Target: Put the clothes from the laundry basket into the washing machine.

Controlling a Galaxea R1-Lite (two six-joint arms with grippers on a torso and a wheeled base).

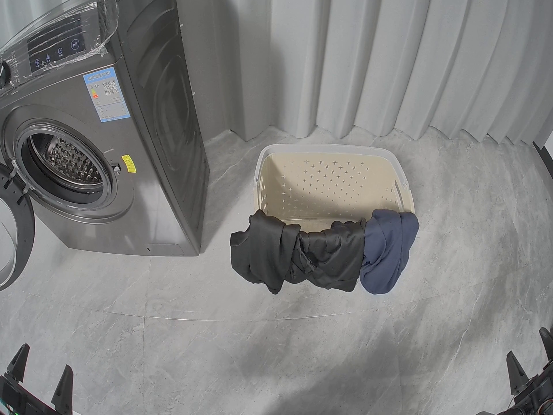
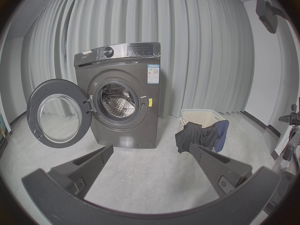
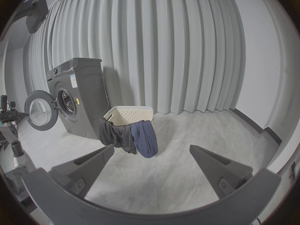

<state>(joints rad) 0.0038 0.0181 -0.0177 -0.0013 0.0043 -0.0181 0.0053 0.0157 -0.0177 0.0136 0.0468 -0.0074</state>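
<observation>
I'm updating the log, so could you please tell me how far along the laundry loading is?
Done: the washing machine door stands open. In hand: nothing; the left gripper and right gripper have open, empty jaws. Left: the black garment and blue garment hang over the basket rim; the drum looks empty.

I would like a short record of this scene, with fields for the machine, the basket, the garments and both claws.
washing machine: door open, drum shows no clothes
laundry basket: on the floor, beside the machine
draped over basket's near rim: black garment, blue garment
left claw: open, empty
right claw: open, empty
</observation>
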